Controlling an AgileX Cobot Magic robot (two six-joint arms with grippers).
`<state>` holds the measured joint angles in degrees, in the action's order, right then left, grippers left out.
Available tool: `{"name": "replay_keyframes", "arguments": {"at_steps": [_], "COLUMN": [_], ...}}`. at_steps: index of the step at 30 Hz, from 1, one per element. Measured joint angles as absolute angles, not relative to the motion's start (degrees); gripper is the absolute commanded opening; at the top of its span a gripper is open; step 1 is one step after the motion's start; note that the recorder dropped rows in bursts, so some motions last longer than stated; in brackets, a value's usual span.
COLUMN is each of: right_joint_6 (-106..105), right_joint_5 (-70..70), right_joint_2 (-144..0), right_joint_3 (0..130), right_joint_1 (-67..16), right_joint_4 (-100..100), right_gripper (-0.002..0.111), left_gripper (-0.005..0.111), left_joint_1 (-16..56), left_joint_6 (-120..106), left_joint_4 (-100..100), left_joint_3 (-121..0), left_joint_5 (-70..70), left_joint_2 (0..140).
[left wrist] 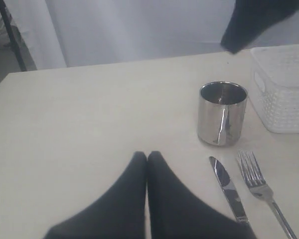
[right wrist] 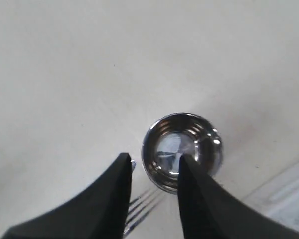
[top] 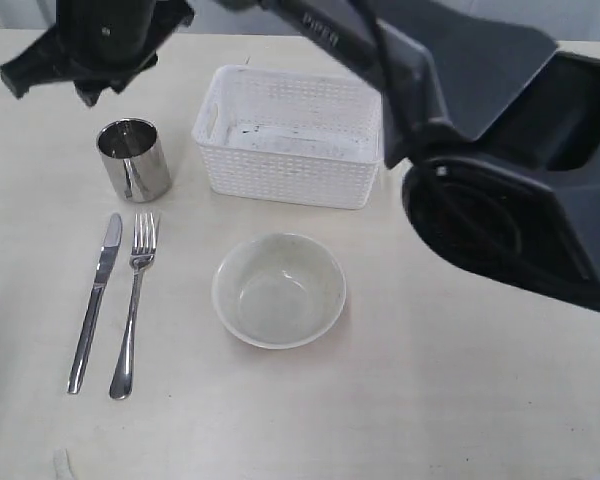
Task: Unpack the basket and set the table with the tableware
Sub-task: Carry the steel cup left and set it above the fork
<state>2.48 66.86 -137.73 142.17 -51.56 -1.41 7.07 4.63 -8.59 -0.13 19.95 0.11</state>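
Right arm: stretched across to the left so the right gripper hung above the cup.
Right gripper: fingers parted, gripping nothing.
Left gripper: clenched empty, held still in the air away from the knife.
Cup: upright behind knife and fork, as a place setting asks.
Bowl: on the table before the basket, right of the fork.
Basket: no tableware seen inside.

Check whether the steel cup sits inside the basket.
No, the steel cup stands upright on the table, beside the basket and apart from it.
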Motion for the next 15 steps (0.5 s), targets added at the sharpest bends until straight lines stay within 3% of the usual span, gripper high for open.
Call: {"name": "replay_keyframes", "arguments": {"at_steps": [7, 15], "right_joint_6": [0.49, 0.0], "right_joint_5": [69.18, 69.46], "right_joint_2": [-125.72, -115.13], "right_joint_3": [140.28, 128.47], "right_joint_1": [-48.56, -36.37], "right_joint_4": [6.45, 6.9], "right_gripper": [0.032, 0.032], "left_gripper": [0.0, 0.0], "left_joint_1": [7.07, 7.07], "left_joint_6": [4.63, 4.63], "left_joint_4": [-8.59, -8.59], "left_joint_3": [-0.13, -0.13], "left_joint_5": [19.95, 19.95], "left_joint_2": [0.11, 0.11]}}
